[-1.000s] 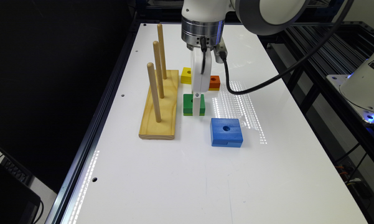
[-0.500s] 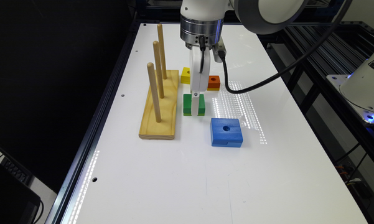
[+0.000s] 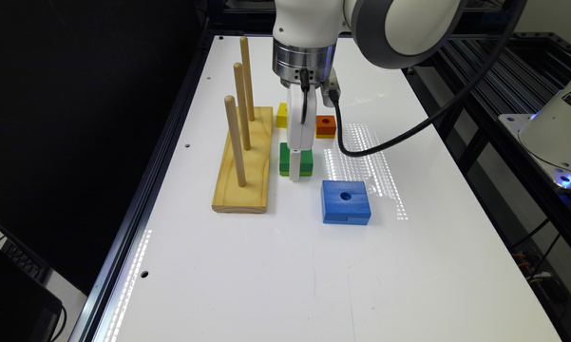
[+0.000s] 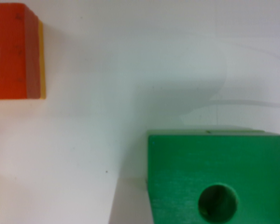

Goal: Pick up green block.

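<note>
In the exterior view, going from that view's left, a wooden peg base [image 3: 243, 161] carrying 3 upright pegs [image 3: 235, 141] is seen, then the green block [image 3: 286, 159] just beside it, with the white gripper [image 3: 295, 173] lowered in front of the block's middle. A yellow block [image 3: 281, 115] and an orange block [image 3: 326, 126] are seen behind, and a blue block [image 3: 345, 202] (the largest) lies nearer the camera, toward the exterior view's right. From the wrist view the round centre hole of the green block [image 4: 218, 177] is made out up close, and the orange block [image 4: 14, 51] is seen apart from it; whether the jaws are spread or closed cannot be told there. Nothing is threaded on the pegs. All items rest on a glossy white table [image 3: 275, 266], edged by a dark frame, with black surroundings.
</note>
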{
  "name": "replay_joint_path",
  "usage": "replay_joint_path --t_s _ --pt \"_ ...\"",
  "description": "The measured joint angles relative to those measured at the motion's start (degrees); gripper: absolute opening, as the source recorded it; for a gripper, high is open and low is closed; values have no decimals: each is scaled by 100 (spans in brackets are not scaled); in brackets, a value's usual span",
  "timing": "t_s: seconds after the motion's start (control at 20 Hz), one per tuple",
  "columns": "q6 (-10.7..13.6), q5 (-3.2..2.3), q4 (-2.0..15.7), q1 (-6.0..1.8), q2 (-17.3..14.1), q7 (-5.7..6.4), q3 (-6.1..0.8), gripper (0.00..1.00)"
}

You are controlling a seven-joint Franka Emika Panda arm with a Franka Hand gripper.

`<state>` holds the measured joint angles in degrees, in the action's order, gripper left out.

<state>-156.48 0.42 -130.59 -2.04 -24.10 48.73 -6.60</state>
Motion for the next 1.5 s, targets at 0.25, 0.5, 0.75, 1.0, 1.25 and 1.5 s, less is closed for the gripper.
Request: replay_joint_path --t_s 0.25,0.5,0.75,1.0,1.25,1.5 --pt "0 0 0 0 0 0 0 0" --pt "22 0 -5 -2 11 -2 1 0" --pt "127 0 -10 -2 144 -2 1 0" --pt "437 0 -16 -2 421 -2 1 0" --pt "480 0 -17 -2 468 -2 0 0" --pt "968 0 -14 -2 977 0 -7 0"
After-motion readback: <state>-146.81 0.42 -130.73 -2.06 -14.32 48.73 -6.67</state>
